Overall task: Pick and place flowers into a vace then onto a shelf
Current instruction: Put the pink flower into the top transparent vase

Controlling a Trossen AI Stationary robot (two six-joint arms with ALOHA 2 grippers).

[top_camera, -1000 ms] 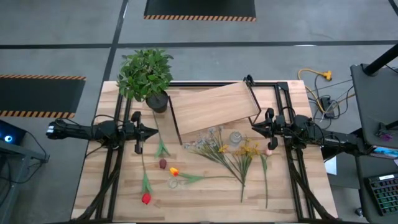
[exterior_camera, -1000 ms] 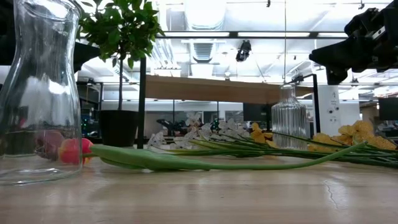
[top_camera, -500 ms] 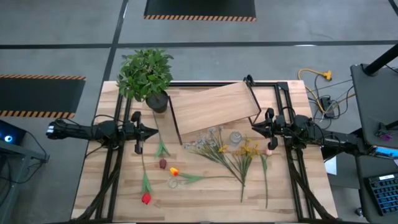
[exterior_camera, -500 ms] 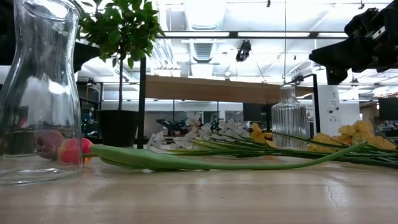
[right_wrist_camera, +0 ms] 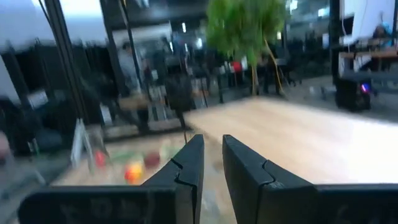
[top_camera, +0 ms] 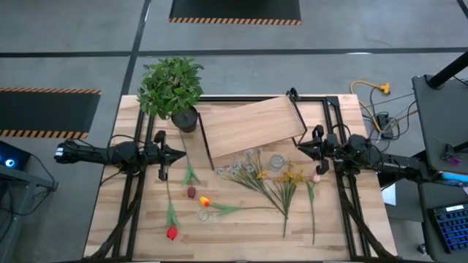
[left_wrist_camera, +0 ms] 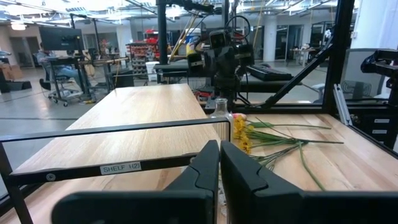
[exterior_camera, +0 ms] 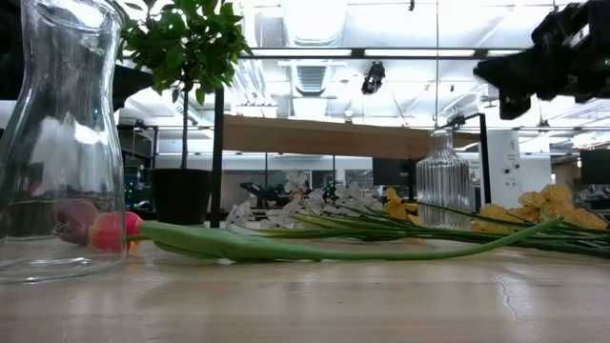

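Observation:
The flowers lie loose on the tabletop. White-lilac sprays [top_camera: 245, 162] and yellow blooms [top_camera: 289, 175] lie in the middle, a pink bud [top_camera: 316, 178] to the right, and an orange tulip [top_camera: 205, 201] and a red tulip [top_camera: 172, 233] toward the near left. A ribbed glass vase [top_camera: 276, 161] stands among the stems, and a clear vase [top_camera: 204, 214] stands near the orange tulip. The shelf [top_camera: 252, 123] stands toward the far side. My left gripper [top_camera: 181, 154] hovers shut at the table's left. My right gripper [top_camera: 298, 148] hovers narrowly open beside the shelf's right end.
A bushy potted plant [top_camera: 172, 88] stands at the far left corner beside the shelf. Black frame rails [top_camera: 131, 197] run along both sides of the table. Bare wood lies along the near edge [top_camera: 241, 248]. The clear vase [exterior_camera: 57, 143] fills the low view's left.
My right gripper has risen a little. The flowers, both vases and the shelf stay where they were.

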